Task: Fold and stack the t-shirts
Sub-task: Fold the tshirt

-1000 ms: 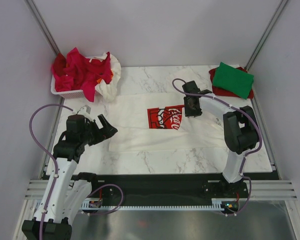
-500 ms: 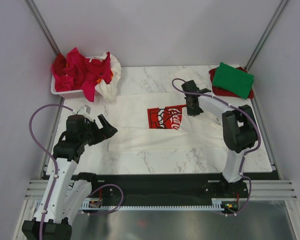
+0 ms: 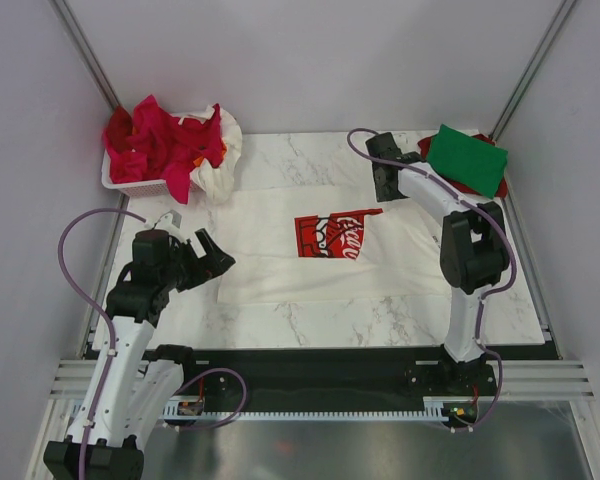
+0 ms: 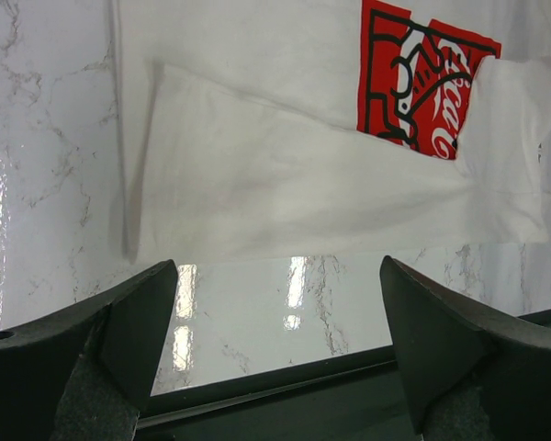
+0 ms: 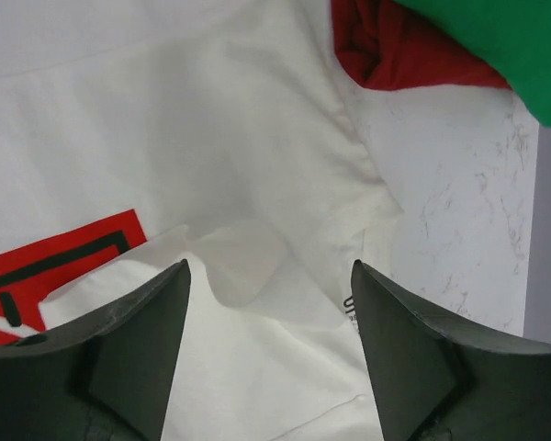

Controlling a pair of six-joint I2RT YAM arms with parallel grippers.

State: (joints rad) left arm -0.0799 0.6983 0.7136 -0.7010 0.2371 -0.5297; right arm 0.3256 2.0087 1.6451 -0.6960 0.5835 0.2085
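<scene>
Shirt-folding scene on a marble tabletop [image 3: 320,150]. The large white t-shirt [image 3: 280,265] lies spread at the centre, partly folded, with a flap of white cloth overlapping the right edge of its red print [image 3: 328,235]. The left hand [image 4: 277,266] hovers above the near left corner of this shirt, jaws wide apart and holding nothing. The right hand [image 5: 270,268] hangs over the shirt's far right part, near the sleeve, its jaws also spread wide and empty. At the far right corner a folded green t-shirt [image 3: 467,160] rests on a red t-shirt [image 3: 442,184]. At the far left a white basket [image 3: 130,186] holds crumpled red t-shirts [image 3: 160,140] and another white one [image 3: 222,160] draped over its right side.
</scene>
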